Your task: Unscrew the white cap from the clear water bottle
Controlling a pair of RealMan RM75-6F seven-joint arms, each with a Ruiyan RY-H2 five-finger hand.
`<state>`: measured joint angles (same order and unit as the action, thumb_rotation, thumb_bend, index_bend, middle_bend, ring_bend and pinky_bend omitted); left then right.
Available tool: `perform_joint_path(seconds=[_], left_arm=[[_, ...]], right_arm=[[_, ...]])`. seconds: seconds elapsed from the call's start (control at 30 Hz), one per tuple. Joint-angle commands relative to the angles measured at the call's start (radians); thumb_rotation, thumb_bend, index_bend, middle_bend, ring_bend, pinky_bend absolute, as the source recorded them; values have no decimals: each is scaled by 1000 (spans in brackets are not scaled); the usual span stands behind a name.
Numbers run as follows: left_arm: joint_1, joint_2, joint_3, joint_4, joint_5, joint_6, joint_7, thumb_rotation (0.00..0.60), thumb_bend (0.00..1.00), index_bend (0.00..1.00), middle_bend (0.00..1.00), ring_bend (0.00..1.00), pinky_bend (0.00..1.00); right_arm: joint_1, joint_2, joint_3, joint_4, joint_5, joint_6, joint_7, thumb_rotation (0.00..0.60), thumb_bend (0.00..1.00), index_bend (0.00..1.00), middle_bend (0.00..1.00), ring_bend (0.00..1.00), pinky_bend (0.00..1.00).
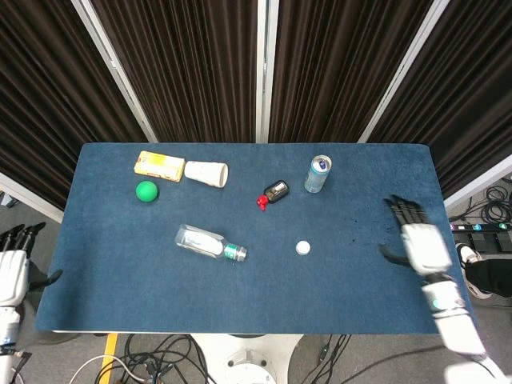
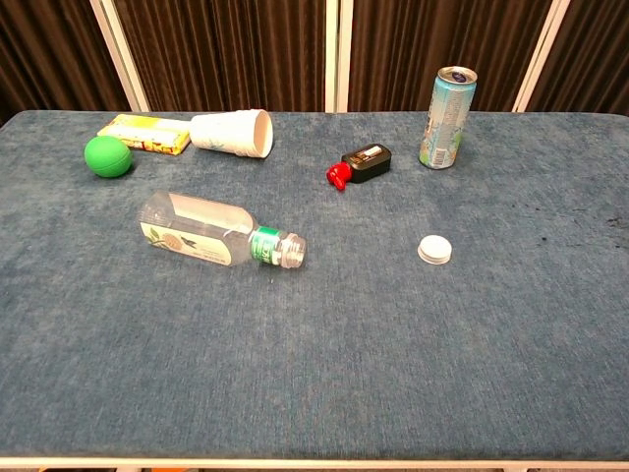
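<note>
The clear water bottle (image 1: 206, 242) (image 2: 212, 232) lies on its side on the blue table, its uncapped neck pointing right. The white cap (image 1: 302, 248) (image 2: 434, 250) rests alone on the cloth to the right of the bottle, apart from it. My right hand (image 1: 419, 238) hovers near the table's right edge with fingers spread and nothing in it, well right of the cap. My left hand (image 1: 12, 264) is off the table's left edge, fingers apart and empty. Neither hand shows in the chest view.
A green ball (image 1: 146, 190), a yellow box (image 1: 158, 166) and a tipped white paper cup (image 1: 206, 173) lie at the back left. A small black bottle with a red cap (image 1: 273, 193), on its side, and an upright drink can (image 1: 318, 174) lie behind the cap.
</note>
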<state>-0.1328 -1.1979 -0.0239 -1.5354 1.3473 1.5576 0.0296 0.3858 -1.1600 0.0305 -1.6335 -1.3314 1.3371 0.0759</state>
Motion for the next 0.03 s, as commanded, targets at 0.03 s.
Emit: perform_joint_path(seconds=[0.03], left_arm=[[31,14,12,-42,38,49,19,600,60,151,194,100,145]], right_arm=[[-121,92,-45,-49,-93,125,109,600,207,0,0,0,0]])
